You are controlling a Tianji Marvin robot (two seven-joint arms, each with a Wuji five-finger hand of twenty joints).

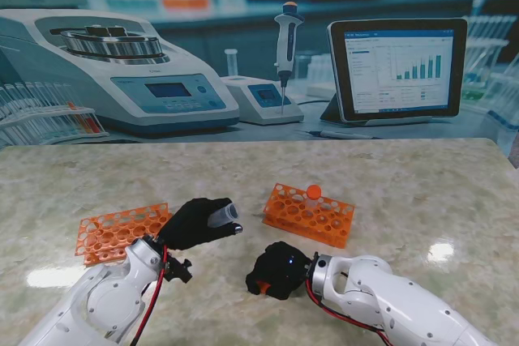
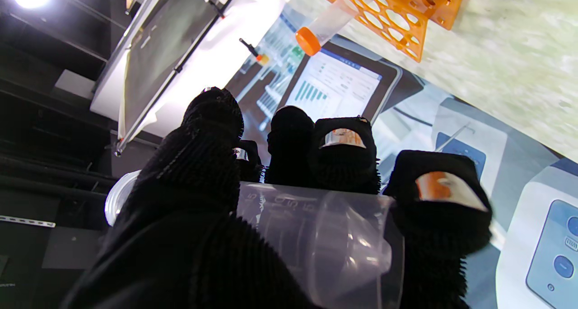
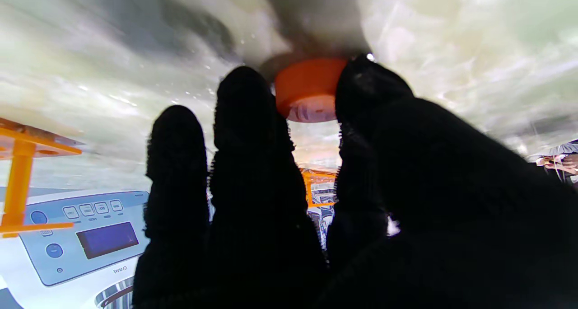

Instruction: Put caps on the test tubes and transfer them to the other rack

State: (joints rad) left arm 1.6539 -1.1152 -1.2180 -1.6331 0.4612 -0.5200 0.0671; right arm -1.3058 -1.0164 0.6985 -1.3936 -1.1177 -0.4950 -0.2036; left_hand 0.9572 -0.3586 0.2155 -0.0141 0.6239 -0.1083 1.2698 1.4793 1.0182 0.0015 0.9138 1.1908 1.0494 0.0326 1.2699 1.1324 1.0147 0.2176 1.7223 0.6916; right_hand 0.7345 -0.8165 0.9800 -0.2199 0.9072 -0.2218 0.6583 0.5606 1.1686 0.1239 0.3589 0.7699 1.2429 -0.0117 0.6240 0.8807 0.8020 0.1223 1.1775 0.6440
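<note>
Fingers of my right hand curl down onto the marble tabletop, nearest to me, their tips closed around an orange cap pressed against the stone. Just to the left and slightly farther, my left hand grips a clear, uncapped test tube, held lying across the fingers with its open mouth toward the right hand. At my far left lies one orange rack. Farther off, right of centre, a second orange rack holds one capped tube standing upright. Beyond the tabletop's edge stands a printed laboratory backdrop.
</note>
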